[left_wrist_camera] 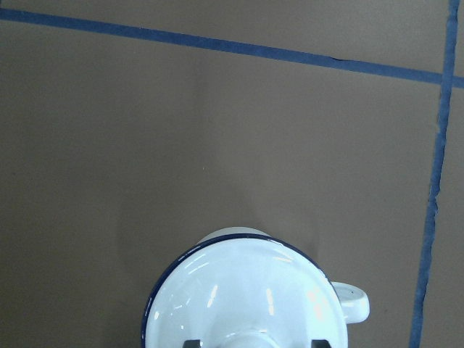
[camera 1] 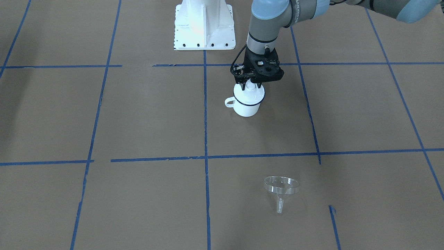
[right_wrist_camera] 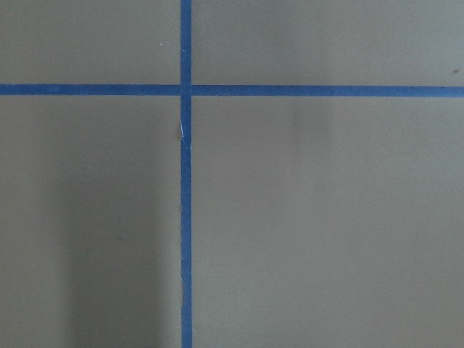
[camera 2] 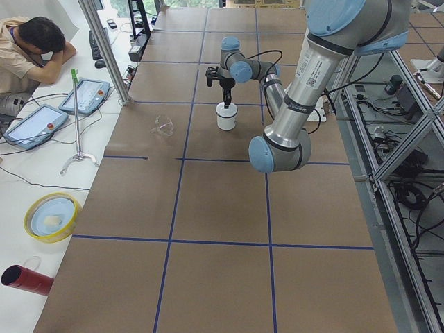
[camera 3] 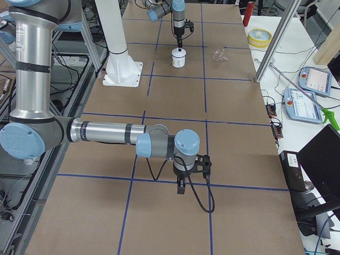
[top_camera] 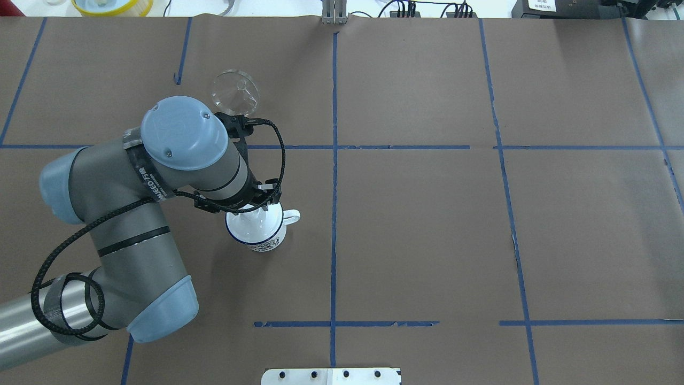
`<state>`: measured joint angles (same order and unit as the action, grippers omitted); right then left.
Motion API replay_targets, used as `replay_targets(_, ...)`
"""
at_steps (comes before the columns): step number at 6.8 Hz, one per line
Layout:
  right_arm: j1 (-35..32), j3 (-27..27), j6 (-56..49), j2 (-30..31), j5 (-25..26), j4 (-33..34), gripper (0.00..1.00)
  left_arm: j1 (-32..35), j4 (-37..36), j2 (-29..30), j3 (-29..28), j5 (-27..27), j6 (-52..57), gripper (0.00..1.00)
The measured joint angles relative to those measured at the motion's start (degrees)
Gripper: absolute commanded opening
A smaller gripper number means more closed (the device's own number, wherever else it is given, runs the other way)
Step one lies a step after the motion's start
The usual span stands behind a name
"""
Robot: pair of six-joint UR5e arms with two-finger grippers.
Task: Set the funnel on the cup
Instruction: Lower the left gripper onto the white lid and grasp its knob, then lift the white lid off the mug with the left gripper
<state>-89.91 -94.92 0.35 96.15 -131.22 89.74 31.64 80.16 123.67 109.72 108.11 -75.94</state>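
The white cup with a dark blue rim stands upright near the robot's base, its handle out to one side. A white domed lid with a knob covers it. My left gripper hangs straight over the cup, its jaws on either side of the knob with small gaps showing in the left wrist view. The clear funnel lies tilted on the table on the far side, apart from the cup; it also shows in the overhead view. My right gripper hovers low over bare table far from both; I cannot tell whether it is open or shut.
Brown paper with blue tape lines covers the table. The white robot base stands behind the cup. A yellow bowl sits beyond the table's far edge. An operator sits at the far side.
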Motion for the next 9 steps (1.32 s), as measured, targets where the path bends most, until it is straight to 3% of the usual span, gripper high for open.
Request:
replay_targets(1, 0.0, 0.0, 0.0, 0.0, 0.0, 0.0, 1.0, 0.0, 0.0, 0.0, 0.0, 0.0, 0.0, 0.09)
replay_targets(2, 0.0, 0.0, 0.0, 0.0, 0.0, 0.0, 1.0, 0.0, 0.0, 0.0, 0.0, -0.1, 0.0, 0.0)
replay_targets(6, 0.0, 0.0, 0.0, 0.0, 0.0, 0.0, 1.0, 1.6, -2.9, 0.1, 3.8, 0.2, 1.9, 0.0)
replay_targets(9, 0.0, 0.0, 0.0, 0.0, 0.0, 0.0, 1.0, 12.3, -13.0, -2.6, 16.7, 3.9, 17.7, 0.0)
